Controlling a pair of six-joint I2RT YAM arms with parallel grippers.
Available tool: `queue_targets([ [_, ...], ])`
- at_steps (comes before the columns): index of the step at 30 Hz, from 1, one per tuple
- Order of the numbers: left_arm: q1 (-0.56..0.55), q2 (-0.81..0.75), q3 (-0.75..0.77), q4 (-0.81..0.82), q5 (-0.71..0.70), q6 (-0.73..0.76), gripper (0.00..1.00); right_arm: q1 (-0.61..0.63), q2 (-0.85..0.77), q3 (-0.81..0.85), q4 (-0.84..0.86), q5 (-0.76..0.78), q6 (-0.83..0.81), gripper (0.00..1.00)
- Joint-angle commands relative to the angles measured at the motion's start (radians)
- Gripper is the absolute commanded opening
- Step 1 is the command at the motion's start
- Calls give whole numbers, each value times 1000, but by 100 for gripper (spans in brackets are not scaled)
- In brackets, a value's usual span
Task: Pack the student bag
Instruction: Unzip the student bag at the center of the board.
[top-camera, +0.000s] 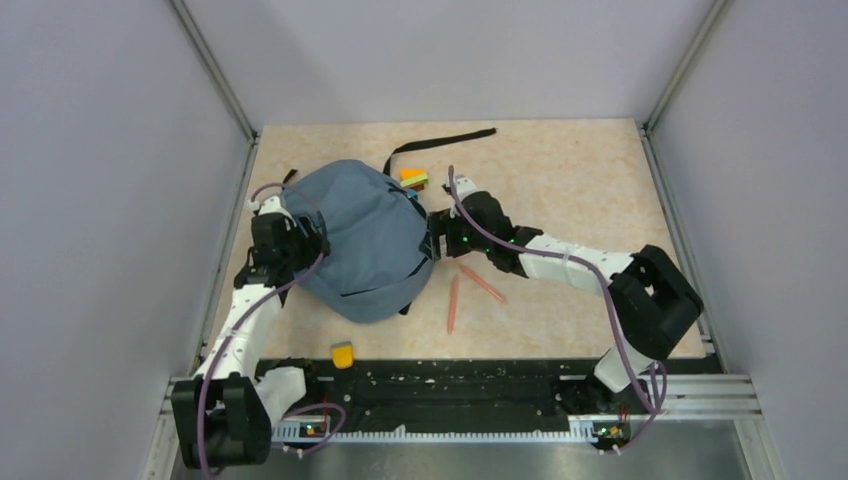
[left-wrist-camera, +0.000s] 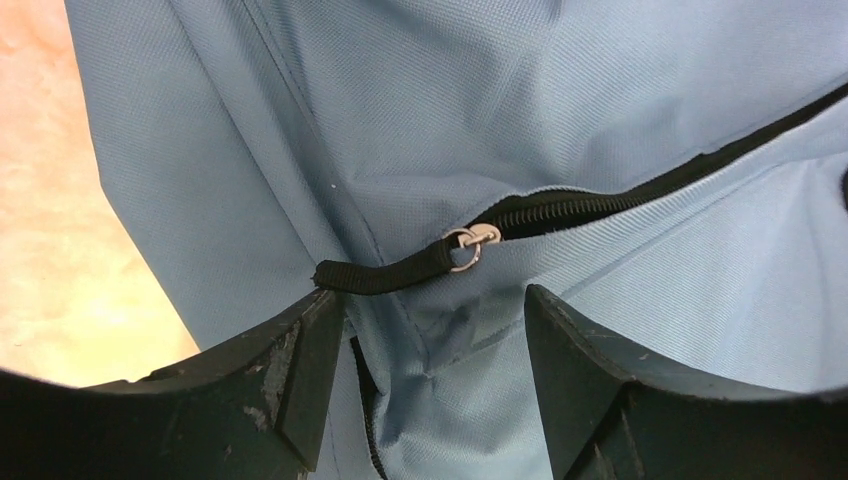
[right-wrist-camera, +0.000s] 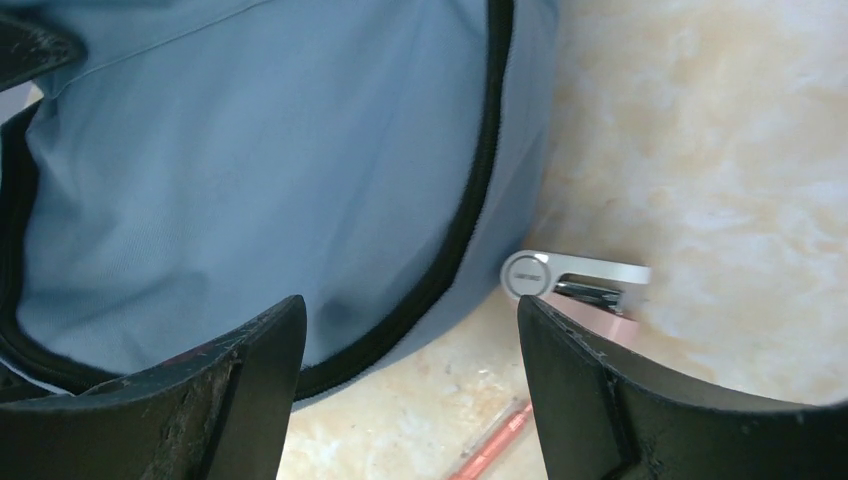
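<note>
The student bag (top-camera: 365, 235) is a slate-blue backpack lying flat at the left-centre of the table. My left gripper (top-camera: 303, 236) is at its left edge and my right gripper (top-camera: 432, 240) at its right edge. In the left wrist view the gripper (left-wrist-camera: 435, 335) is open, with puckered bag fabric (left-wrist-camera: 300, 130) between the jaws. Just beyond the fingertips are a black webbing zipper pull (left-wrist-camera: 385, 272) and the partly open zipper (left-wrist-camera: 600, 205). In the right wrist view the gripper (right-wrist-camera: 410, 335) is open and empty over the bag's black-trimmed edge (right-wrist-camera: 480, 180) and bare table.
A small pink-and-white stapler lies beside the bag's right edge. Two pink pens (top-camera: 480, 283) (top-camera: 452, 303) lie right of the bag. A yellow-green-orange block (top-camera: 414, 178) sits behind it, a yellow block (top-camera: 342, 354) near the front edge. A black strap (top-camera: 440, 142) trails back.
</note>
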Motion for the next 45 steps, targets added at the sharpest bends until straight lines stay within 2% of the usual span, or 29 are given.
queue_targets([
  [1, -27, 53, 51, 105, -47, 42, 68, 36, 81, 43, 100, -71, 47, 76],
  [3, -40, 80, 61, 114, -85, 56, 63, 47, 124, 74, 110, -72, 41, 74],
  [4, -44, 91, 64, 118, -98, 63, 53, 49, 143, 92, 113, -73, 36, 72],
  [5, -47, 99, 63, 126, -112, 70, 45, 50, 164, 108, 114, -73, 29, 65],
  [7, -50, 108, 59, 145, -143, 81, 25, 50, 204, 149, 105, -57, 12, 41],
  [8, -51, 108, 56, 152, -157, 83, 14, 50, 225, 171, 99, -43, -3, 23],
  [9, -52, 104, 52, 156, -171, 82, 4, 49, 248, 198, 87, -33, -20, 10],
  [10, -54, 94, 47, 158, -184, 80, 0, 48, 270, 228, 67, -15, -41, 2],
  [14, -68, -13, -9, 139, -238, 47, 0, 42, 369, 368, 36, -3, -132, 0],
  [18, -124, -185, -66, 55, -270, -12, 0, 31, 472, 520, 12, -4, -188, 0],
  [23, -128, -329, -105, -64, -226, -81, 0, 23, 596, 698, -5, -5, -250, 0],
  [28, -129, -352, -86, -128, -136, -109, 0, 15, 668, 864, -48, -7, -284, 17],
  [30, -129, -352, -47, -176, -118, -99, 4, 11, 655, 881, -83, -6, -297, 32],
  [31, -129, -353, -26, -201, -113, -89, 10, 9, 639, 875, -84, 3, -309, 41],
  [33, -128, -353, 11, -230, -95, -99, 31, 5, 594, 844, -84, 21, -327, 55],
  [35, -128, -348, 41, -241, -63, -87, 52, -2, 540, 796, -82, 32, -341, 64],
  [36, -128, -338, 66, -266, -64, -83, 58, -6, 510, 762, -78, 37, -342, 67],
  [39, -128, -298, 172, -353, -102, -31, 69, -19, 408, 649, -59, 30, -318, 75],
  [42, -126, -233, 281, -413, -178, 42, 78, -27, 333, 541, -1, 14, -287, 78],
  [45, -122, -139, 359, -457, -253, 94, 80, -27, 293, 486, 12, -5, -239, 79],
])
